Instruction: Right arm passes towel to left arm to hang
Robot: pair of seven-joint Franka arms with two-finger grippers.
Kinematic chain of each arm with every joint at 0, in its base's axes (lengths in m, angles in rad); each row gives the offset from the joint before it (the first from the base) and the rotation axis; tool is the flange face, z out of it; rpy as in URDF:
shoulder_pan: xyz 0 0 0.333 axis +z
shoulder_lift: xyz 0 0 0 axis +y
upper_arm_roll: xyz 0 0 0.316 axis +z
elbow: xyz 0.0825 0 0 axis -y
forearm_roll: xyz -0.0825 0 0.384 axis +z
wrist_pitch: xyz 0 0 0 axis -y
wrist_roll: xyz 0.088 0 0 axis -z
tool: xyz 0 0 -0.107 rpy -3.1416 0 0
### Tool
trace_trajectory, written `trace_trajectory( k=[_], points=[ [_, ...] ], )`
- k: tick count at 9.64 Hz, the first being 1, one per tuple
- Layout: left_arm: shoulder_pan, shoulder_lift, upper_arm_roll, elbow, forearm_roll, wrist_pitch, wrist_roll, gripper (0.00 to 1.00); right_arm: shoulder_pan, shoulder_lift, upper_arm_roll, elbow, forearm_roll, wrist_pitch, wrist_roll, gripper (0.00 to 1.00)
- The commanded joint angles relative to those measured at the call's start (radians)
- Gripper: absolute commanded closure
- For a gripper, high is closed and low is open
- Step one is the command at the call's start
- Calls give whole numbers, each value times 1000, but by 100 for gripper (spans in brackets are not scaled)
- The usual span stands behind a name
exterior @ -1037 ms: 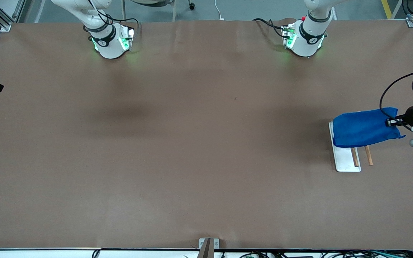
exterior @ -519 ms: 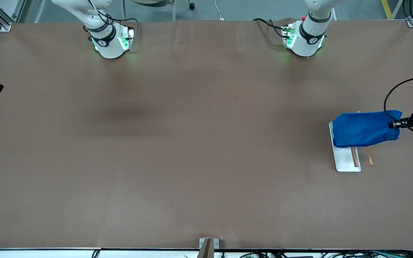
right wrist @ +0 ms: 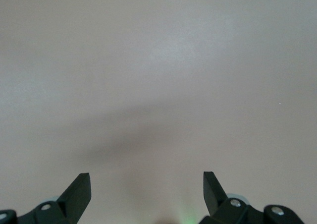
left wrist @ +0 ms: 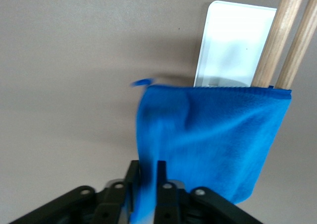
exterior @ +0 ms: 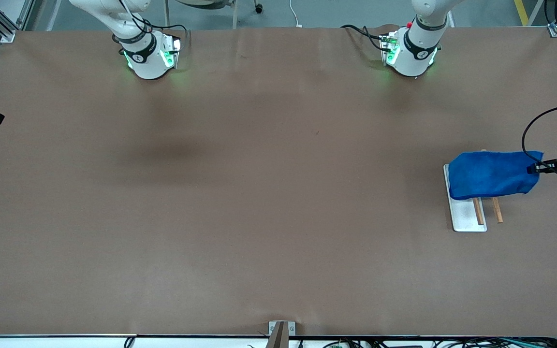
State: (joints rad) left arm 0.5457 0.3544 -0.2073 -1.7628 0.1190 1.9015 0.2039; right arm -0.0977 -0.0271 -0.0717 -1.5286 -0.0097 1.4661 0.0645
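The bright blue towel [exterior: 491, 174] hangs over two wooden rods [exterior: 497, 210] on a white base plate [exterior: 467, 217] at the left arm's end of the table. My left gripper [exterior: 532, 168] is at the towel's end that points away from the table's middle. In the left wrist view, my left gripper [left wrist: 147, 172] has its jaws close together with the towel's edge [left wrist: 213, 144] between them. The towel's corner loop [left wrist: 142, 82] sticks out. My right gripper [right wrist: 146, 184] is open and empty over bare table. Its tip is at the left edge of the front view.
The rods [left wrist: 277, 40] and the base plate [left wrist: 233, 40] show past the towel in the left wrist view. The left arm's base [exterior: 410, 50] and the right arm's base [exterior: 148, 55] stand along the table's edge farthest from the front camera. A black cable [exterior: 532, 128] loops above the left gripper.
My left gripper has moved outward toward the table's end. The towel's gripped end is still held out by the gripper. The right arm has not moved.
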Motion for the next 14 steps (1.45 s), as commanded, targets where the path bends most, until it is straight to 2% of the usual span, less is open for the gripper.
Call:
trace_trajectory(
  k=[1,3,5,8,11,14],
  points=[
    [14,29,-6,32,2,11,66,0,-11,3,7,10,-10,-12,5,0],
    [13,49,-7,106,-7,-18,123,0,-19,3,3,8,31,-12,6,0],
    [4,35,-26,164,-44,-109,108,0,-27,3,3,10,33,-12,3,0],
    [-4,26,-163,346,-38,-321,-82,0,-23,3,3,10,31,-13,3,0],
    [-6,-69,-299,355,-30,-335,-280,0,-25,3,3,10,31,-13,1,0],
    [-4,-140,-380,356,-30,-335,-285,0,-23,3,3,10,31,-12,3,0]
  ],
)
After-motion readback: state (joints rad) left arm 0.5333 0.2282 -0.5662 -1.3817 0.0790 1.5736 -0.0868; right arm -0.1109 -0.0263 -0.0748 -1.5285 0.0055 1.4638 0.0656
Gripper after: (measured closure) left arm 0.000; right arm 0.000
